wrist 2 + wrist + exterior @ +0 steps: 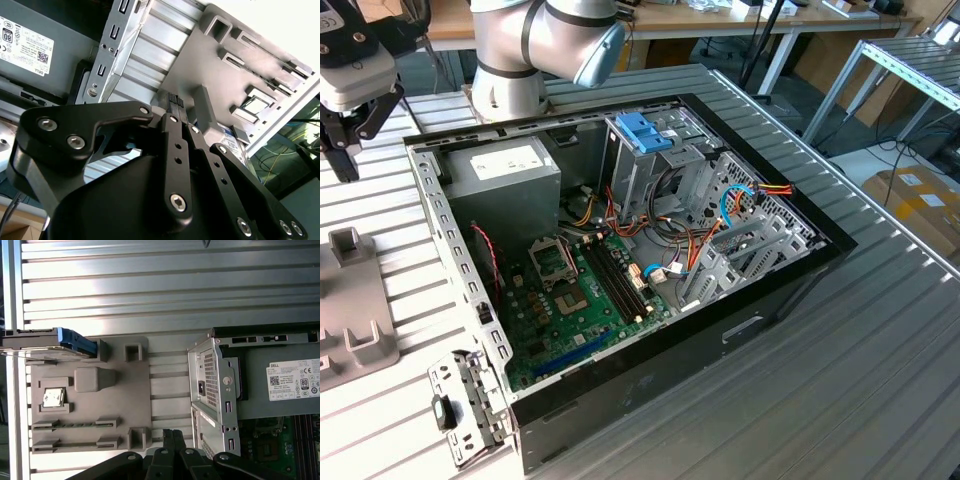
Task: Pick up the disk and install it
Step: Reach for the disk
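Observation:
The disk (47,340), a thin dark drive in a light blue carrier, stands on edge in a slot at one corner of the grey fixture plate (135,390). In the first wrist view my gripper (173,436) hangs over the opposite edge of that plate, next to the computer case, well apart from the disk. Its black fingers are pressed together with nothing between them, as the gripper (175,98) in the second wrist view confirms. In the exterior view the gripper (345,150) hovers at the far left, above the fixture plate (355,320).
The open computer case (760,320) fills the middle of the ribbed metal table, with a power supply (505,170), a green motherboard (585,290) and a drive cage with a blue latch piece (645,130). A small chip (53,397) rests in the fixture.

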You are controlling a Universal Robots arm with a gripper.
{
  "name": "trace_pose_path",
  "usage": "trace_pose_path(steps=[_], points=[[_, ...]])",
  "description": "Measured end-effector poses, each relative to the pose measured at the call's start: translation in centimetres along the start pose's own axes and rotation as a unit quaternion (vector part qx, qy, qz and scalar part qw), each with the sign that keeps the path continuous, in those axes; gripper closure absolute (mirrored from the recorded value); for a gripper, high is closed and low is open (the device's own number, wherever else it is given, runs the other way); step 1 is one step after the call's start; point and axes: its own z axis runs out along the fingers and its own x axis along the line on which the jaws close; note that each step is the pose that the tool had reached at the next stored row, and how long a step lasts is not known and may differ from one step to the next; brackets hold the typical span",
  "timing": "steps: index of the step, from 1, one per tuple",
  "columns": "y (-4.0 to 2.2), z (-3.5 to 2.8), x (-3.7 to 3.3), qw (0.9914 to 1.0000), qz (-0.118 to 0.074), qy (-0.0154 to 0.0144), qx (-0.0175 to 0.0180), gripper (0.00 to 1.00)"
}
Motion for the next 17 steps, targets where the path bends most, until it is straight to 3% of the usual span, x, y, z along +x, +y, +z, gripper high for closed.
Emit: trace_pose_path(steps=[17], points=[[-0.02, -0.01, 0.33, 1.00000, 0.000, 0.0000, 0.0000, 0.89]])
